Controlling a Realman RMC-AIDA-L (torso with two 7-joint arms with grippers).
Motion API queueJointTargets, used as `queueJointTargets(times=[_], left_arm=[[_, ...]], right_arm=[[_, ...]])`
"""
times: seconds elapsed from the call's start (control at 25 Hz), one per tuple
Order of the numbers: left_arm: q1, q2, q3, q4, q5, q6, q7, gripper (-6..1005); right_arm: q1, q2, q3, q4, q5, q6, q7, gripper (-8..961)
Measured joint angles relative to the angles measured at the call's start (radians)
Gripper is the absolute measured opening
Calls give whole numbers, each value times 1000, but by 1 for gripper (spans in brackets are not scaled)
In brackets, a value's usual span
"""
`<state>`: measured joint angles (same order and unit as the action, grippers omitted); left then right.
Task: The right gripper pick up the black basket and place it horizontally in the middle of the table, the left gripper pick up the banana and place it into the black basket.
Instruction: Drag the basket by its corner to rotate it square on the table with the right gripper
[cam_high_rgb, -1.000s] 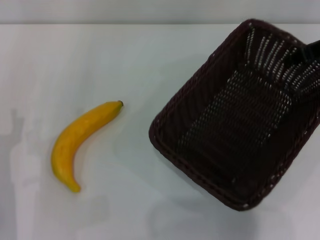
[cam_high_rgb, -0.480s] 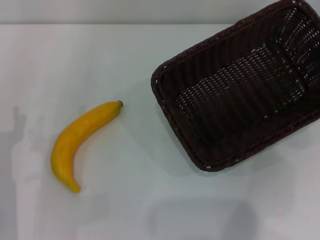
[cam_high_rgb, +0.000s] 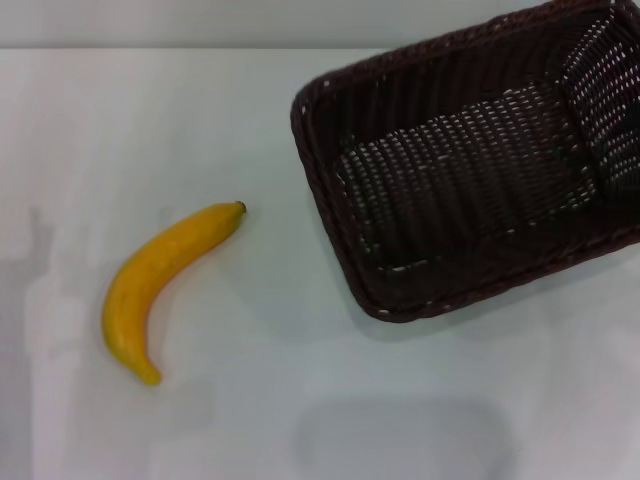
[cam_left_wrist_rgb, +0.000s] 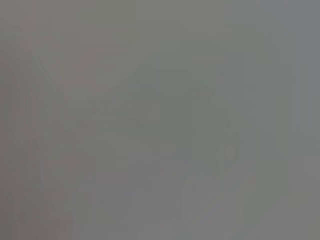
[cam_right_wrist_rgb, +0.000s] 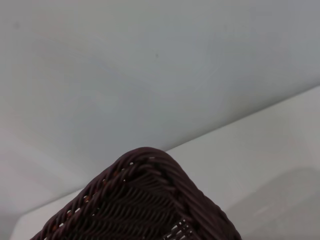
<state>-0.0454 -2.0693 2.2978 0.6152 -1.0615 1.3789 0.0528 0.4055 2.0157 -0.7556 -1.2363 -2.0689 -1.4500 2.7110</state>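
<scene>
head: woven dark black basket (cam_high_rgb: 470, 170) upper right, braided rim, cut off by right edge; smooth curved yellow banana (cam_high_rgb: 160, 285) lower left, well apart; glossy white table (cam_high_rgb: 300, 400) bare between | left wrist: featureless grey | right wrist: rounded basket corner at lower centre | neither gripper visible, opening cannot be told

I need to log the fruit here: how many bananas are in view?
1. The banana lies on the table, left of the basket and apart from it. The basket looks empty.
</scene>
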Motion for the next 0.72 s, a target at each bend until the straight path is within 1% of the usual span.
queueJointTargets(times=[0.12, 0.24, 0.28, 0.32, 0.4, 0.56, 0.72], left_arm=[[-2, 0, 0, -2, -1, -2, -1, 889], [-5, 0, -3, -13, -2, -4, -6, 889], [-7, 0, -7, -19, -1, -5, -12, 889], [-9, 0, -10, -25, 0, -5, -19, 889], [-16, -1, -14, -41, 2, -5, -38, 890], [-20, 0, -15, -51, 2, -6, -50, 890], [-22, 2, -20, -55, 2, -8, -51, 890]], right_arm=[[-17, 2, -17, 23, 38, 11, 2, 215], [-48, 4, -96, 45, 97, 53, 10, 216], [-48, 4, -96, 45, 97, 53, 10, 216], [-72, 3, -170, 51, 141, 96, 18, 216], [-87, 2, -212, 53, 168, 122, 22, 217], [-134, -1, -342, 55, 256, 212, 24, 218], [-147, -3, -411, 53, 298, 260, 24, 219]])
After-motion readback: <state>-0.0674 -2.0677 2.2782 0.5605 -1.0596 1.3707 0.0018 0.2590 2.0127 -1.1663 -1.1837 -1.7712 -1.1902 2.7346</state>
